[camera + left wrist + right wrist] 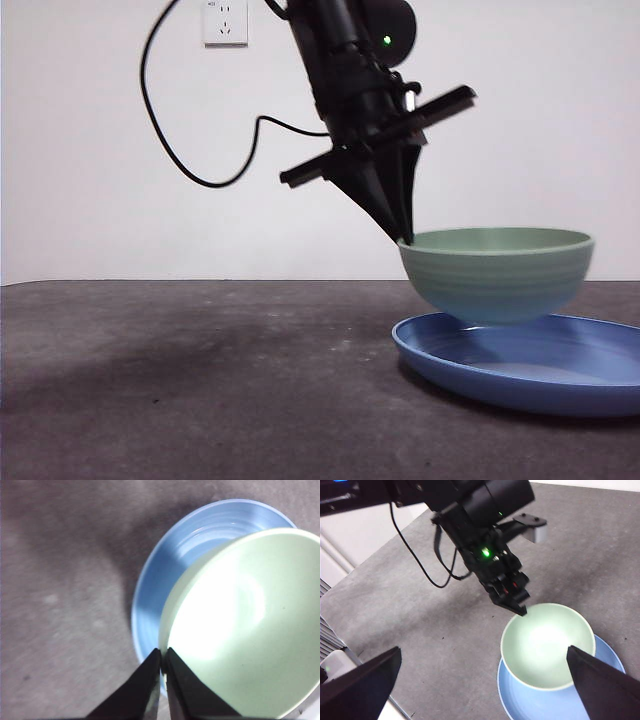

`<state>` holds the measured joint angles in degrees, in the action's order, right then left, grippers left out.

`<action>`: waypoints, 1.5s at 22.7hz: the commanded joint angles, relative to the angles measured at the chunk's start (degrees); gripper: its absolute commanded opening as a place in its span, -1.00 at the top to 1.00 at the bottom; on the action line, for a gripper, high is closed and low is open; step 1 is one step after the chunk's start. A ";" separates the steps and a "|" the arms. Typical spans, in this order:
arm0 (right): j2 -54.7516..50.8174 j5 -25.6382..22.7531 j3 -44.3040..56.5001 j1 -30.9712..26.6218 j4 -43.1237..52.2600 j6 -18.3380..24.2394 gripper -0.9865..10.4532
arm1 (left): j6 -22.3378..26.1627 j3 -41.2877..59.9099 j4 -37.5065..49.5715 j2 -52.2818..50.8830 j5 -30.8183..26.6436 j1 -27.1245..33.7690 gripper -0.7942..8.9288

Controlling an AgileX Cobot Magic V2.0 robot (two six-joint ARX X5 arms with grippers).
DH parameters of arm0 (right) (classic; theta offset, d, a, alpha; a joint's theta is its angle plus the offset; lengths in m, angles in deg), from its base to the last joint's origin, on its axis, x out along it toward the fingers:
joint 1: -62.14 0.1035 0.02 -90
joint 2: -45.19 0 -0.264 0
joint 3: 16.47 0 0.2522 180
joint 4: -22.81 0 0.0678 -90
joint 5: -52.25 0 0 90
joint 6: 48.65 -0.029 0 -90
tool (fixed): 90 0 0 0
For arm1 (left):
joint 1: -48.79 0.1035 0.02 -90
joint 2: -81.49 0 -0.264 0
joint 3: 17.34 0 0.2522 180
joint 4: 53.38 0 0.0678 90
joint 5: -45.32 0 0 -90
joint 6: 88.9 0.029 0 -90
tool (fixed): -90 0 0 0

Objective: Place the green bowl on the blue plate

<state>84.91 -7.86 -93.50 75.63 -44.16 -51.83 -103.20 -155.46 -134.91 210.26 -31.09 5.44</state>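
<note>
Gripping the left rim of the green bowl point(497, 273), the left gripper point(405, 238) is reaching down from above on a dark, slanted arm, its two black fingers point(145, 690) pressed together on the bowl's edge, one finger inside the rim and the other outside. In the front view the bowl is hanging upright just over the blue plate point(530, 365); its underside is looking very close to the plate's inner surface, and whether the two are touching cannot be told from that angle. The plate is lying flat on the dark grey desk point(190, 380), toward the right side of the front view, and it is spreading wider than the bowl. From the left wrist view the bowl's pale, glossy interior point(245, 625) is covering much of the plate point(160, 580), with a blue crescent showing beside it. The right gripper point(485, 680) is waiting high above the desk and well apart from the bowl, its fingers point(362, 682) standing wide apart; its wrist view is looking down on the bowl point(547, 647) jutting out past the plate's upper edge, with the left gripper point(520, 611) clamped on the bowl's rim. A black cable point(190, 170) is looping behind the left arm in front of the white wall point(80, 150), where a wall socket point(225, 22) is mounted.
</note>
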 commanded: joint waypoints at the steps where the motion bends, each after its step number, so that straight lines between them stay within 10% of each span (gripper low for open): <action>1: 0.24 0.17 -0.94 0.31 -0.13 0.15 -0.28 | -0.90 -1.95 0.22 2.75 0.15 -1.31 0.81; 13: 0.24 0.15 -0.94 0.31 -0.98 0.15 -0.28 | -1.36 -1.99 1.66 5.97 0.15 -2.99 0.77; 18: 0.24 0.15 -0.94 0.31 -1.07 0.17 -0.28 | -1.18 -4.68 -0.35 5.92 0.15 -2.45 0.05; 26: 0.24 0.11 -0.94 0.31 -1.51 0.17 -0.28 | 5.64 -15.61 -15.19 1.31 -3.39 -2.12 -0.51; 34: 0.24 0.11 -0.94 0.31 -1.49 0.20 -0.28 | 8.35 -10.23 -16.02 -20.85 -3.52 -2.40 -0.51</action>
<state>84.94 -7.86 -93.50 75.63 -46.00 -51.83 -95.90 -164.99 -148.51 189.12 -34.44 3.67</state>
